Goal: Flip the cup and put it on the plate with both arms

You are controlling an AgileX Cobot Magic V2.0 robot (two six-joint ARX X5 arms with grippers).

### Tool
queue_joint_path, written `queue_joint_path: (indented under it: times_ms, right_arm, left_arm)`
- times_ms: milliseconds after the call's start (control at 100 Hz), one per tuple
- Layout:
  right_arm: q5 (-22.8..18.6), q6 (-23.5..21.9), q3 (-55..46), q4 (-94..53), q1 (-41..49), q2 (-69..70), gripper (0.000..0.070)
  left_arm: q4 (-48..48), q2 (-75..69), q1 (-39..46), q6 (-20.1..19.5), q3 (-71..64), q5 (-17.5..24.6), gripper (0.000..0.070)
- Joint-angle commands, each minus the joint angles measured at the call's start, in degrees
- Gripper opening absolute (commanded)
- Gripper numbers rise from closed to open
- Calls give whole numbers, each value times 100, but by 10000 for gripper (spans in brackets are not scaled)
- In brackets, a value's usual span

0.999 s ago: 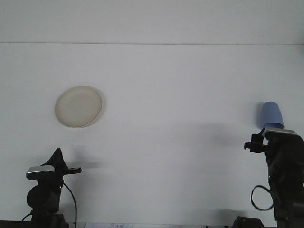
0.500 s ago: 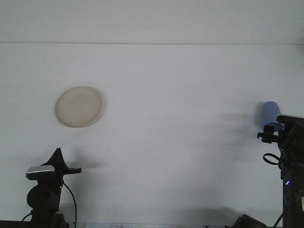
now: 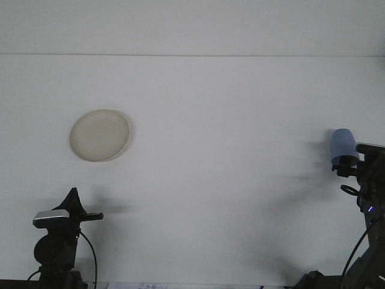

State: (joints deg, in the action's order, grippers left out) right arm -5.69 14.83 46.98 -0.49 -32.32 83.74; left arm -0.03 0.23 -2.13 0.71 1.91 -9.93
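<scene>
A round cream plate (image 3: pixel 99 135) lies flat on the white table, left of centre. A light blue cup (image 3: pixel 343 143) lies on its side near the right edge with its open end toward me. My right gripper (image 3: pixel 345 165) is directly at the cup's near lower side, dark parts overlapping its rim; whether it touches or holds the cup is hidden. My left gripper (image 3: pixel 73 197) sits low at the bottom left, well below the plate and apart from it, with nothing seen in it.
The white table (image 3: pixel 228 156) runs back to a far edge line near the top of the view. Cables hang from both arms at the bottom corners.
My right arm has shifted to the right and slightly up along the cup's near side. The cup stays in about the same spot. The left arm and plate are unmoved.
</scene>
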Motion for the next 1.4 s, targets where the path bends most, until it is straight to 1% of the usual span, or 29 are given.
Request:
queue_joint_path:
  times_ms: [0,140,270,320,420,470,490,590,660,800,929,1019,1089,1149,1229,1389]
  right_arm:
    - [-59,48,48,275,-44,256,488]
    - [-61,46,48,1023,-44,713,484]
    - [-205,42,48,1576,-44,1071,426]
    - [-219,31,48,1764,-44,1176,353]
    - [-278,-9,48,2050,-44,1276,118]
    - [-358,-22,48,2131,-44,1279,22]
    - [-358,-24,48,2166,-44,1279,0]
    - [-356,-70,48,2297,-42,1270,0]
    - [-354,-251,48,2264,-35,1207,0]
    - [-348,-881,48,1987,2,765,0]
    - [-313,-1482,48,1484,175,-103,0]
    - [-313,-2151,70,852,431,-918,0]
    - [-334,-2439,170,101,715,-1561,0]
    - [-367,-2444,391,-776,1069,-2033,0]
    - [-374,-2212,907,-2079,1690,-2415,0]
    - [-369,-1987,2258,-4347,3165,-2232,0]
  left_arm:
    - [59,-4,2,-68,-111,9,15]
    - [59,-4,2,-68,-111,9,15]
    - [57,-4,2,-68,-111,9,15]
    - [59,-4,2,-68,-111,9,15]
    - [59,-4,2,-68,-111,9,15]
    - [59,-4,2,-68,-111,9,15]
    - [57,-4,2,-68,-111,9,15]
    - [59,-4,2,-68,-111,9,15]
    - [59,-4,2,-68,-111,9,15]
    - [59,-4,2,-68,-111,9,15]
    - [59,-4,2,-68,-111,9,15]
    - [59,-4,2,-68,-111,9,15]
    - [57,-4,2,-68,-111,9,15]
    - [59,-4,2,-68,-111,9,15]
    - [57,-4,2,-68,-111,9,15]
    - [57,-4,2,-68,-111,9,15]
